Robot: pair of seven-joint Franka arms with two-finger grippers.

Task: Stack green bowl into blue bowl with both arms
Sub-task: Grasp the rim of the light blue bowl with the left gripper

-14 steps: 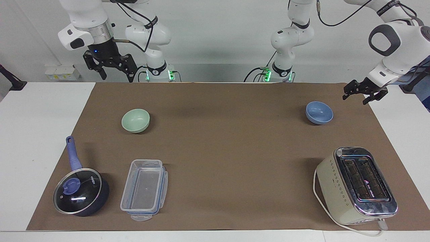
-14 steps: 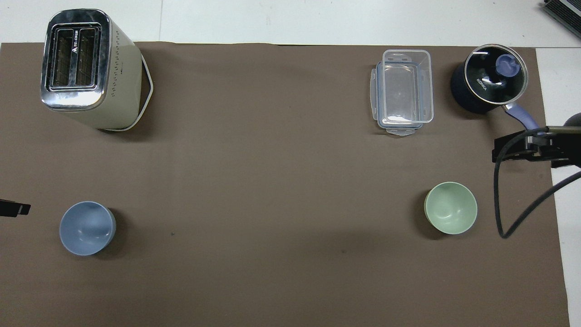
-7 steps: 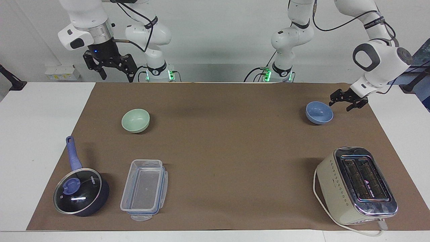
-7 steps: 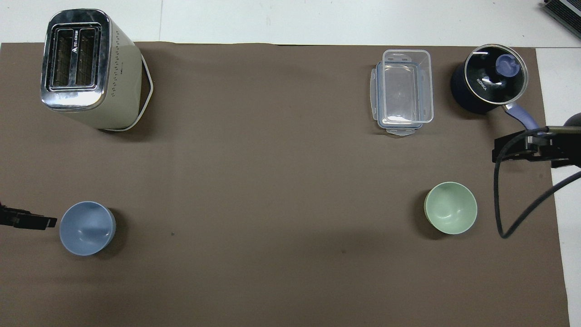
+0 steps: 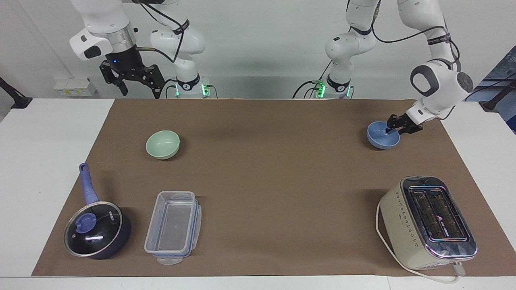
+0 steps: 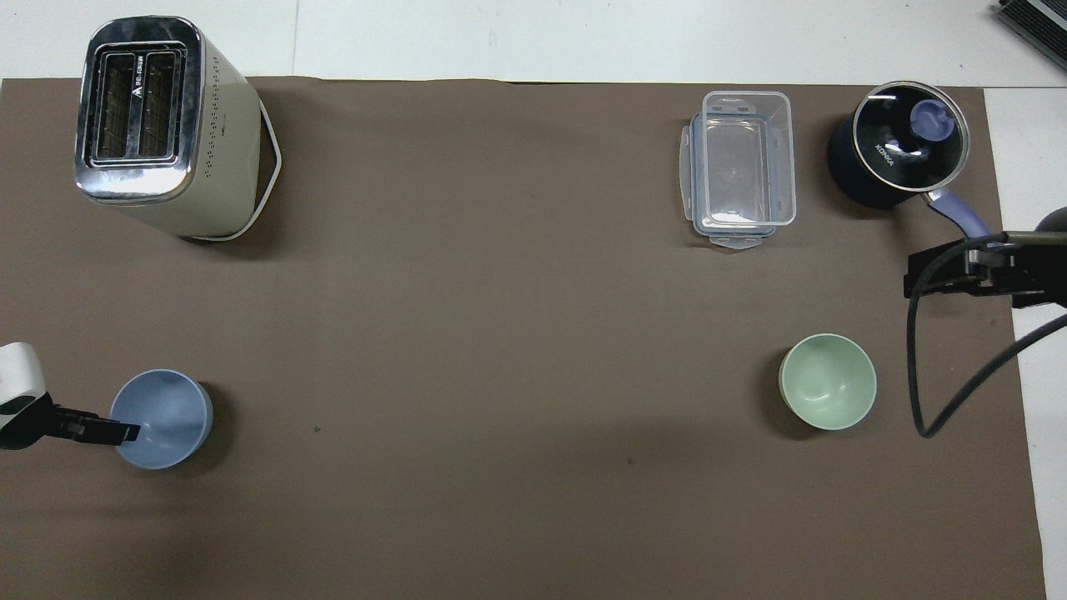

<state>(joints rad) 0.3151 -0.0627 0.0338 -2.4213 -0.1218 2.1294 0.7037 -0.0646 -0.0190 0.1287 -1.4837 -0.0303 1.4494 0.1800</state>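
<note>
Left gripper (image 5: 397,129) apparently straddles the empty blue bowl's (image 5: 381,139) rim, parted; green bowl (image 5: 162,144) empty.

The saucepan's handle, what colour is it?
The saucepan's handle is periwinkle blue, like the lid knob; the facing view shows it best.

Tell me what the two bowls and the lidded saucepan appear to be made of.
Green bowl and blue bowl: probably matte plastic or melamine, with even colour and no sharp glare. Saucepan: likely dark coated metal under a glass lid, which is see-through and reflects light, with a bright metal rim.
</note>
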